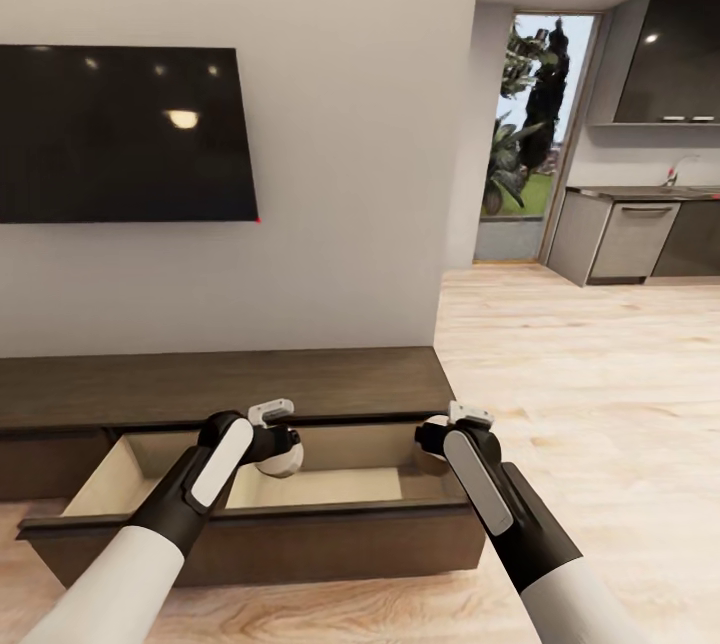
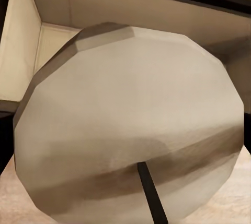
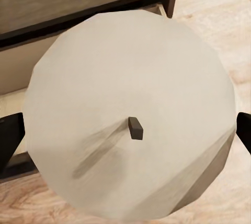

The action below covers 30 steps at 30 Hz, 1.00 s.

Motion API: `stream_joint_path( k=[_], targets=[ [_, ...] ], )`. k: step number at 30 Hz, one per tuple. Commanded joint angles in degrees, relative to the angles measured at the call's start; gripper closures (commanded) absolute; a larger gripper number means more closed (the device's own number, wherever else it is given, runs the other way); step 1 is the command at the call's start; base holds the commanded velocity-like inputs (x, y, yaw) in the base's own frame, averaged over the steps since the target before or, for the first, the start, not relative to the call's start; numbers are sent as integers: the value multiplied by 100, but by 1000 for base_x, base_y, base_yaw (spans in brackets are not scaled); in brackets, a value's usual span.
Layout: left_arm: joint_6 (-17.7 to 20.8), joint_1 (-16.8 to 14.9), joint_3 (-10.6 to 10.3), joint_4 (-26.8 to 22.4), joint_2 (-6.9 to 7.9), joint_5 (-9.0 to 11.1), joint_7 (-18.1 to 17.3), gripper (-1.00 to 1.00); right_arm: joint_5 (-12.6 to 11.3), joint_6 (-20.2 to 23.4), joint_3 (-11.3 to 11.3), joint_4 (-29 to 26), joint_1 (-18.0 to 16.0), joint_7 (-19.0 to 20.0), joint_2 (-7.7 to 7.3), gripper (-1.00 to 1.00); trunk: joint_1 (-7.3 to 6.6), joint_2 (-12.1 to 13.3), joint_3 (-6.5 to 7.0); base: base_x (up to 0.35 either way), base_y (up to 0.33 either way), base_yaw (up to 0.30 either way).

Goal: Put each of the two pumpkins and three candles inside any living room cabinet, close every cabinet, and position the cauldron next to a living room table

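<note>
The long dark-brown cabinet (image 1: 220, 386) runs under the wall, and one drawer (image 1: 250, 536) is pulled out, showing its pale beige inside (image 1: 330, 486). Above that open drawer my left gripper (image 1: 278, 451) is shut on a pale candle (image 1: 284, 465). The left wrist view has this candle (image 2: 130, 109) very close, its dark wick (image 2: 151, 195) running down toward the bottom of the view. At the drawer's right end my right gripper (image 1: 440, 444) is shut on another candle (image 3: 130, 78), with a dark finger (image 3: 10, 143) on either side of it. Pumpkins, cauldron and table are out of view.
A black TV (image 1: 120, 134) hangs on the wall above the cabinet. Light wood floor (image 1: 600, 394) stretches to the right toward a kitchen with grey counters (image 1: 630, 234) and a glass door (image 1: 525, 144).
</note>
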Motion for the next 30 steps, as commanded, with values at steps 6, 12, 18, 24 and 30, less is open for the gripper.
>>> stream_joint_path(
  k=[6, 12, 18, 24, 30],
  targets=[
    [8, -5, -135, 3, -34, 46, 56, 100, -57, 1, 14, 9, -6, -20, -1, 100, 0, -3, -6, 184, 0, 0],
    [10, -5, -195, 4, -108, 45, 56, 100, -53, -403, 583, 84, -6, -16, 7, 100, 0, -3, -6, 60, 0, 0],
    [17, -5, -201, 5, -116, 55, 56, 100, -97, -673, 828, 880, -346, -16, 23, 100, 0, -3, -6, 4, 0, 0],
    [17, -5, -207, 151, -231, 35, 64, 100, -73, -783, 844, 1274, -436, 137, 347, 100, 0, -3, -6, 0, 0, 0],
    [17, -5, -204, 262, -285, 8, 65, 100, -71, -1159, 921, 2232, -801, 539, 464, 100, 0, -3, -6, 0, 0, 0]
  ],
)
